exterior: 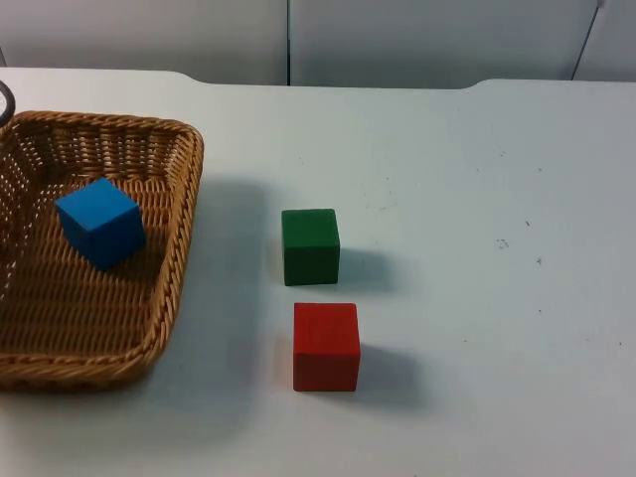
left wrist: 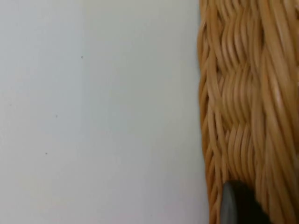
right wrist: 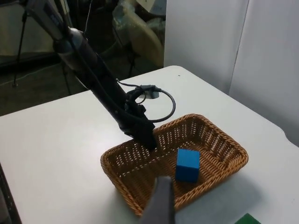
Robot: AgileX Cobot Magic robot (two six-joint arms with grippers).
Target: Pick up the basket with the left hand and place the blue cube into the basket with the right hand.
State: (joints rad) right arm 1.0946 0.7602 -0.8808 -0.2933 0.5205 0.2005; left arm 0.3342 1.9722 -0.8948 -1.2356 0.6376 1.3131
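The wicker basket (exterior: 185,199) is at the table's left, casting a broad shadow to its right. The blue cube (exterior: 99,221) lies inside it, tilted on the woven floor. In the right wrist view the left arm reaches down to the basket's (right wrist: 224,145) far rim, where my left gripper (right wrist: 148,141) is shut on the wicker, with the blue cube (right wrist: 187,164) in the middle. In the left wrist view the basket's weave (left wrist: 243,93) is close up beside a black fingertip (left wrist: 236,203). My right gripper (right wrist: 161,205) hangs high, well back from the basket.
A green cube (exterior: 310,246) stands on the white table right of the basket, with a red cube (exterior: 326,346) just in front of it. The table's right half is bare up to the grey partition wall (exterior: 417,40).
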